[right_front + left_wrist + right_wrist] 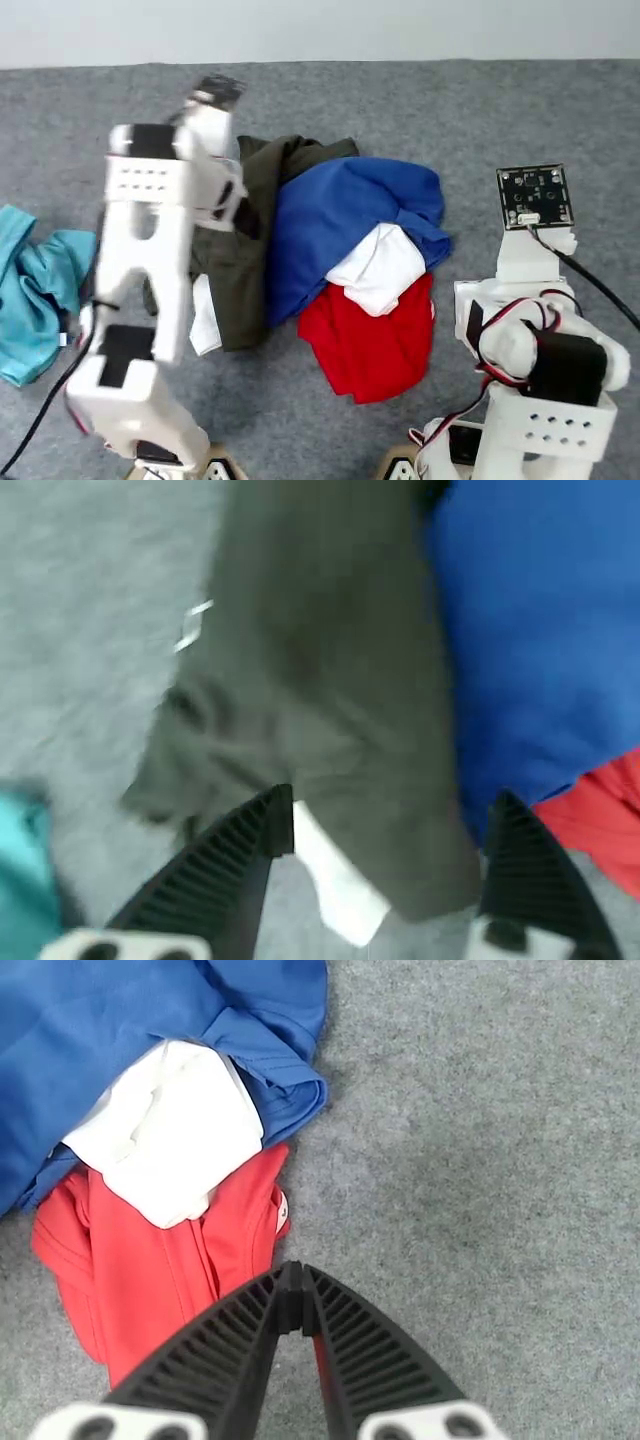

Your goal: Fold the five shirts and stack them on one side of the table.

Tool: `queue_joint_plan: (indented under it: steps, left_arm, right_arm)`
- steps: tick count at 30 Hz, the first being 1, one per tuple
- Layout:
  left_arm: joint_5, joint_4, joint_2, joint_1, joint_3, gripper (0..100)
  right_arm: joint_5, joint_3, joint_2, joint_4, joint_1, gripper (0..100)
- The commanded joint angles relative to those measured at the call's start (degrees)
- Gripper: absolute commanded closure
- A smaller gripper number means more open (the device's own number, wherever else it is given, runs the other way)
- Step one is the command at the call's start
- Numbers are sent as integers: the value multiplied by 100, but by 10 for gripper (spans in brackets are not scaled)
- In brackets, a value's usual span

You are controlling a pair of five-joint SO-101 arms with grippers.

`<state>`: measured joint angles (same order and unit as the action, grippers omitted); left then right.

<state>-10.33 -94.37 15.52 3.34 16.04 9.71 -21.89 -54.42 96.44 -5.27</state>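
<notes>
At the left gripper point(385, 865): jaws wide apart, nothing held. Between them, the edge of the olive shirt point(330, 700), with a strip of white cloth point(340, 885) poking out from under it. Beyond one finger, the blue shirt point(540, 630) and a corner of the red shirt point(600, 810). Beyond the other finger, a bit of the teal shirt point(20, 880), lying apart from the pile.

At the right gripper point(300, 1305): jaws pressed together, empty, tips over the red shirt's edge. Just ahead, the white shirt point(170, 1140), resting on the red and tucked under the blue. Off to the other side, bare grey table point(480, 1160).
</notes>
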Motion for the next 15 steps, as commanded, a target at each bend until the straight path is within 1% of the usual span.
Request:
queue_joint_plan:
  steps: [1, 7, 11, 13, 15]
  left_arm:
    - [97, 457, 369, 308, 4, 696]
    - [97, 1073, 1301, 387, 13, 697]
    - [97, 1319, 1881, 378, 13, 705]
    - [70, 1398, 2136, 378, 13, 758]
    - [44, 1442, 2303, 378, 22, 846]
  right_arm:
    - [-35, 18, 22, -31, -48, 989]
    - [-35, 18, 22, 84, -48, 989]
    - [-35, 18, 22, 92, -48, 989]
    - [-35, 18, 22, 84, -48, 989]
    - [-35, 18, 22, 66, -48, 989]
